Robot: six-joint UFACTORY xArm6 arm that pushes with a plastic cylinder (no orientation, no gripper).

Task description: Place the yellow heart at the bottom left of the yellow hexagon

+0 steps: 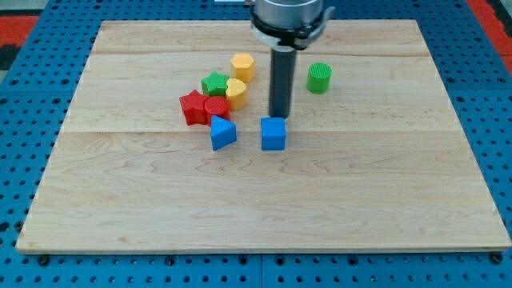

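Toward the board's (448,200) top edge, left of centre, the yellow heart (236,93) sits just below the yellow hexagon (243,66), touching the green star (214,83), so it needs nudging leftward. Upright, my tip (278,117) holds nothing, resting just behind the blue cube (274,134), right of the heart.

This is a robotics lab bench, not a home or a shop. A pale wooden table (264,216) of joined planks lies on a blue metal base plate (496,120) drilled with a regular grid of mounting holes. Small bright plastic blocks sit on the wood, and a grey machine arm (288,16) reaches down from the view's top.
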